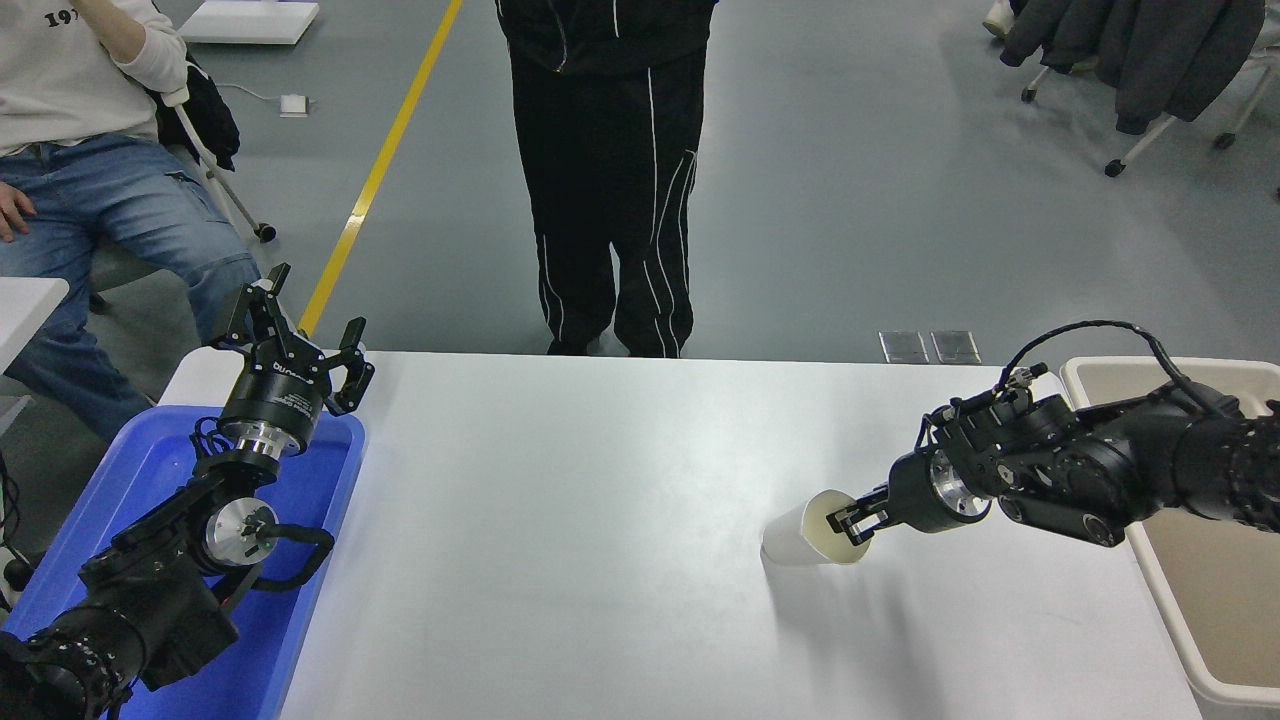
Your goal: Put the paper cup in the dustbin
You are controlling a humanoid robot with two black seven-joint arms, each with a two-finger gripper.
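Right gripper: the right gripper (848,519) is seen clamped on the rim of the paper cup (812,538), one finger inside the mouth and one outside, over the right half of the white table (600,520), nearer the front edge than the far edge.
Paper cup: the cup is held tipped on its side, its cream mouth turned toward the table's right edge and its base pointing left; a shadow is cast on the worktop beneath it, and whether it touches the surface cannot be told.
Dustbin: the beige dustbin (1150,590) is placed against the table's right edge, just beyond the right arm, its inside partly hidden by that arm.
Left gripper: the left gripper (300,335) is parked at the far left corner with its fingers spread, raised above the blue tray (330,520) set along the left edge.
Background: a person in black striped trousers (605,200) is pictured standing at the table's far edge; a seated person in jeans (110,210) is seen beyond the far left corner.
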